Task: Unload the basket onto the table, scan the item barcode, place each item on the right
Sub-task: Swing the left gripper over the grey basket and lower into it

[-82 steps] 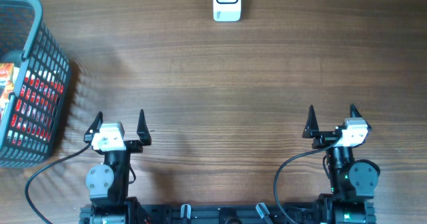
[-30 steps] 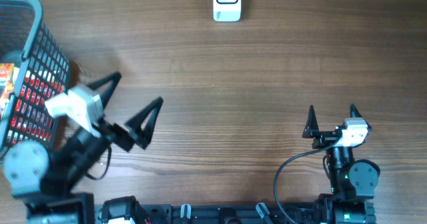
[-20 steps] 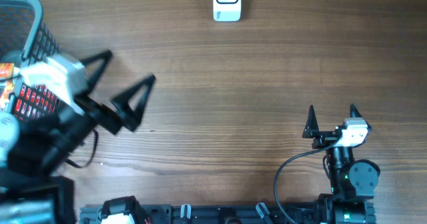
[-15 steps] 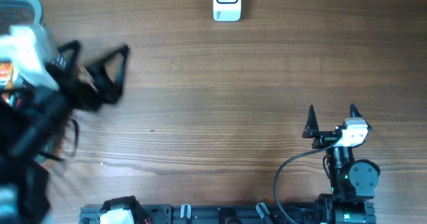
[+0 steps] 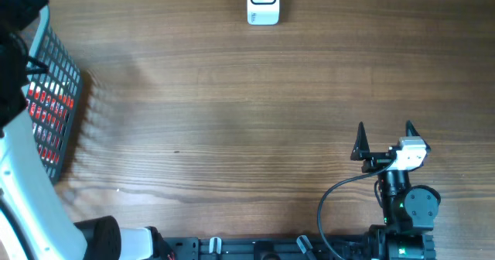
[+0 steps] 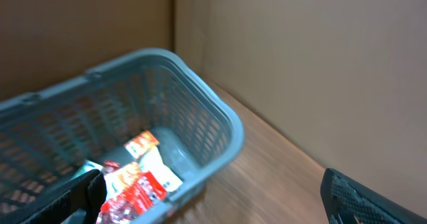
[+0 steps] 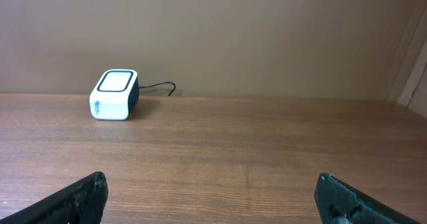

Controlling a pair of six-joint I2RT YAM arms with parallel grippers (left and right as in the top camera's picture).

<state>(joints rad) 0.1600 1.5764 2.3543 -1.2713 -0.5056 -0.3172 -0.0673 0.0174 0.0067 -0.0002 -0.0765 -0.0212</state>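
The items are snack packets lying in a grey-blue basket [image 6: 223, 127] at the table's left end: a red packet [image 6: 137, 192] and a white-and-orange one [image 6: 152, 159]. In the left wrist view my left gripper [image 6: 217, 207] hangs open above the basket's near rim, holding nothing. From overhead the raised left arm [image 5: 22, 179] shows, over the basket [image 5: 63, 97]. The white barcode scanner [image 5: 263, 3] sits at the far middle edge, and its cable shows in the right wrist view behind the scanner [image 7: 113, 94]. My right gripper [image 5: 384, 140] rests open and empty near the front right.
A brown wall runs behind the table and turns a corner close behind the basket. The right wrist view looks out between its open fingers [image 7: 77, 199] over bare wood [image 7: 253, 157] towards the scanner.
My left arm has risen and swung left from the front of the table to above the basket, its gripper staying open. The right arm has not moved.
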